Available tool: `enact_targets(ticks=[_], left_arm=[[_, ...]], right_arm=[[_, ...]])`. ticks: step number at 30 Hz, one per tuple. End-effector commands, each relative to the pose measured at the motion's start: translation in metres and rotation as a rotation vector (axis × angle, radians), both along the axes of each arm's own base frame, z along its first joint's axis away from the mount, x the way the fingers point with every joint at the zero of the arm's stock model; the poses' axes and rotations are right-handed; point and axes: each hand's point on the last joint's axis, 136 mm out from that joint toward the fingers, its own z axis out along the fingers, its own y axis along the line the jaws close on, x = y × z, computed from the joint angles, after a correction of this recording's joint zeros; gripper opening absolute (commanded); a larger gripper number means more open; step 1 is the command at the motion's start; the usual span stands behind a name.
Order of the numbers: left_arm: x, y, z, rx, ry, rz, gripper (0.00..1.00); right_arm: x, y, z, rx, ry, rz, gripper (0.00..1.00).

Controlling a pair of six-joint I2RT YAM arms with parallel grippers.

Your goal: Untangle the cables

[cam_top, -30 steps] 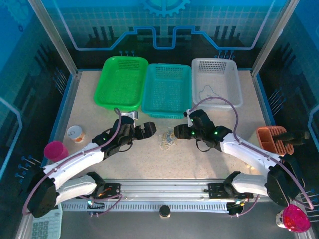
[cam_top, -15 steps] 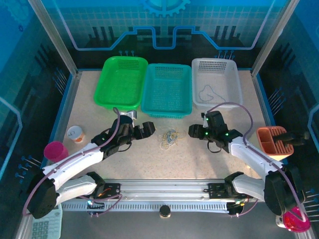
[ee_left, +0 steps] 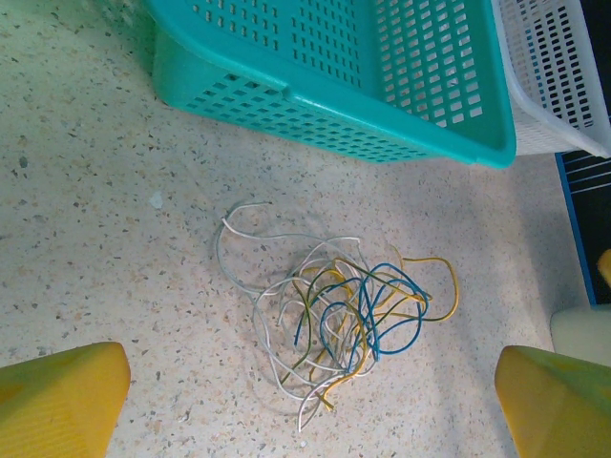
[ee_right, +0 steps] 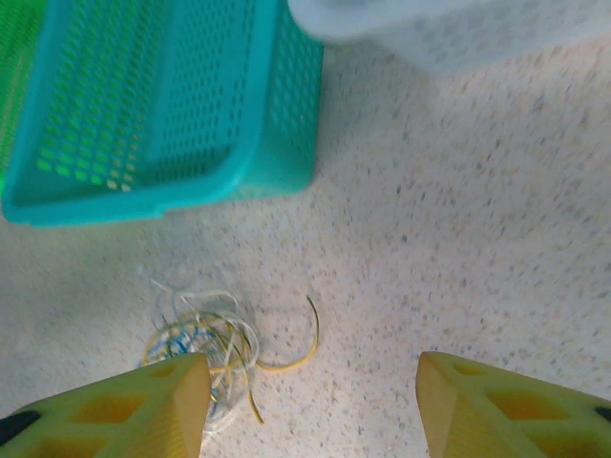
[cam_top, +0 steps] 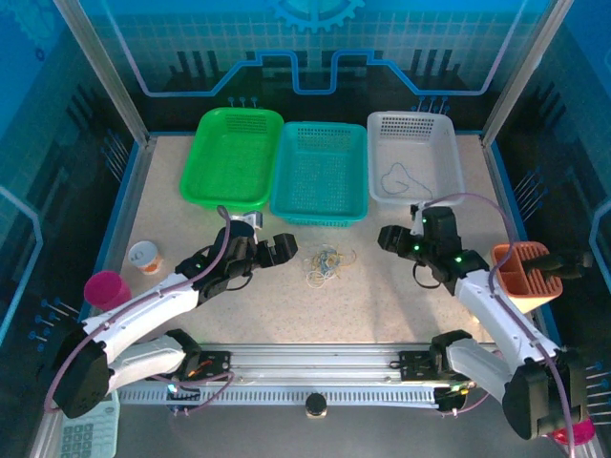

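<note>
Left gripper stands open just left of the tangle, its yellow fingers spread wide at the bottom corners of the left wrist view and holding nothing. Right gripper is open too, further off on the tangle's right side and near the front of the white basket. In the right wrist view its own fingers are set far apart with bare table and part of the tangle between them. The cables lie in a loose knot on the speckled table, between the two grippers and just in front of the teal basket, touching neither gripper. From the left wrist camera, whitish, yellow-tan and dark blue strands loop through one another. A whitish strand arcs out of the bundle toward the teal basket, and a yellow strand curves out on the opposite side. One more thin dark wire lies apart from the rest, on the floor of the white basket. The green basket sits left of the teal one, and the three form a row at the far side of the table. An orange holder stands at the right edge beside the right arm. A pink cup and a small white cup stand at the left edge.
</note>
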Motion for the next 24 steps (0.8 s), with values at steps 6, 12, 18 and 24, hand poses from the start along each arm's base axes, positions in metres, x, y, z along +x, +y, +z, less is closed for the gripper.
enact_targets(ticks=[6, 12, 18, 24], left_arm=[[0.005, -0.005, 0.016, -0.042, -0.022, -0.014, 0.99], [0.006, -0.009, 0.020, -0.055, -0.034, -0.032, 0.99], [0.007, -0.011, 0.020, -0.066, -0.032, -0.035, 0.99], [0.006, -0.010, 0.017, -0.065, -0.025, -0.033, 0.99]], right_arm=[[0.011, -0.024, 0.077, 0.027, -0.146, -0.039, 0.60], [0.014, -0.017, 0.076, 0.052, -0.122, 0.011, 0.59], [0.012, 0.012, 0.017, 0.088, 0.024, 0.100, 0.57], [0.002, 0.041, -0.046, -0.072, 0.130, 0.187, 0.50]])
